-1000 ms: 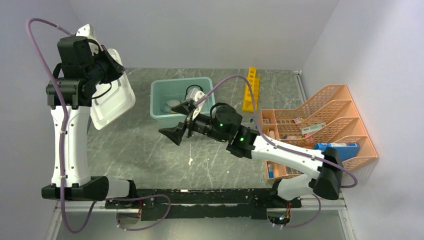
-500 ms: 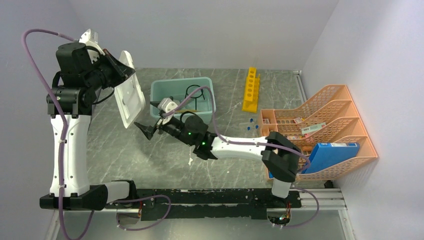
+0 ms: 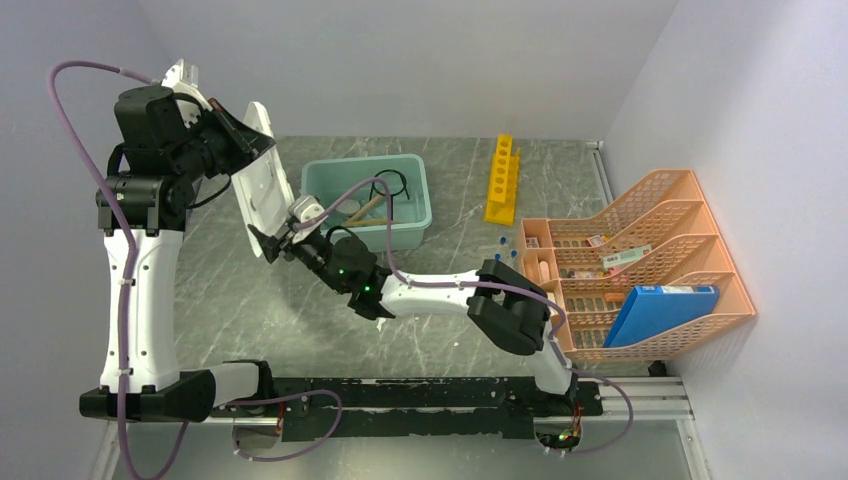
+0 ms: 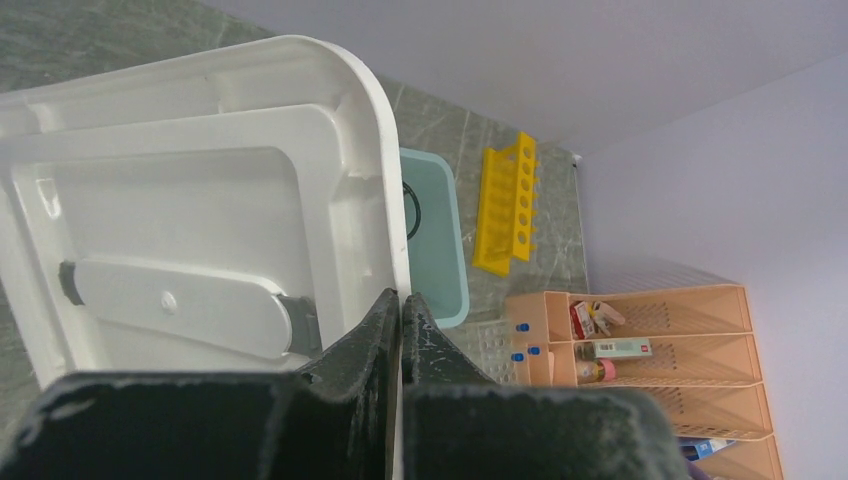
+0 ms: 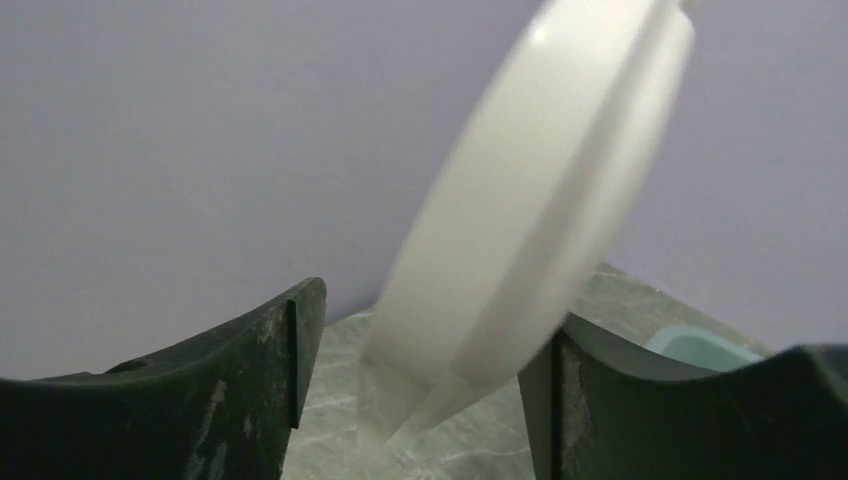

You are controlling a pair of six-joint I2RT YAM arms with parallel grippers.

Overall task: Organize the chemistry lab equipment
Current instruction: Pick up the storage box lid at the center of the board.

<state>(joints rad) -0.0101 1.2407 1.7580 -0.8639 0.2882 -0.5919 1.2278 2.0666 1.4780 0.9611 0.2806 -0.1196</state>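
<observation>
Likely a handover: left gripper (image 4: 401,306) pinches the white lid (image 4: 200,200), nine o'clock from the teal tub (image 3: 423,200); right gripper (image 5: 425,365), open astride its corner, should close.

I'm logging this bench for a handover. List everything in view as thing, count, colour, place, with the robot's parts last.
lid: one, white, held up in the air left of the tub
tub: one, pale teal, open, far middle of the table
wire ring: one, black, inside the tub
wooden sticks: two, tan, inside the tub
test-tube rack: one, yellow, on the table right of the tub
small tubes: at least three, blue-capped, on the table by the organiser
organiser: one, orange mesh, right side of the table
box: one, blue, in the organiser's nearest slot
table: one, grey marbled
left gripper: one, black, shut on the lid's edge
right gripper: one, black, open, jaws either side of the lid's lower edge
</observation>
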